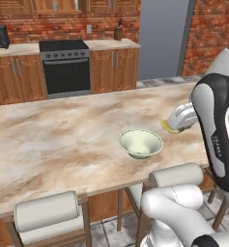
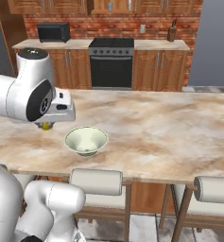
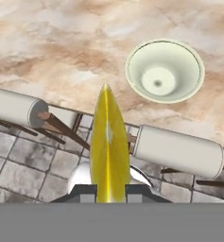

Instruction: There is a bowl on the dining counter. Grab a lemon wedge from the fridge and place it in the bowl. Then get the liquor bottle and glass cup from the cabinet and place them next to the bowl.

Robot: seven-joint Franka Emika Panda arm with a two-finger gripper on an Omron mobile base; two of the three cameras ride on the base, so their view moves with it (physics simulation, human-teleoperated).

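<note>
A pale green bowl (image 1: 140,142) (image 2: 86,139) stands empty on the marble dining counter (image 1: 63,140), near its front edge. My gripper (image 1: 175,124) (image 2: 48,122) hovers just above the counter beside the bowl, on its right in the left base view. It is shut on a yellow lemon wedge (image 1: 169,128) (image 2: 46,125). In the hand view the lemon wedge (image 3: 108,151) stands upright between my dark fingertips (image 3: 82,191), and the bowl (image 3: 164,71) lies ahead to the upper right. The liquor bottle and glass cup are out of view.
White padded stools (image 1: 47,212) (image 1: 176,176) line the counter's near side. Against the brick wall behind are a black stove (image 1: 65,65), wooden cabinets (image 1: 113,70), a microwave (image 2: 53,31) and a grey fridge (image 1: 162,38).
</note>
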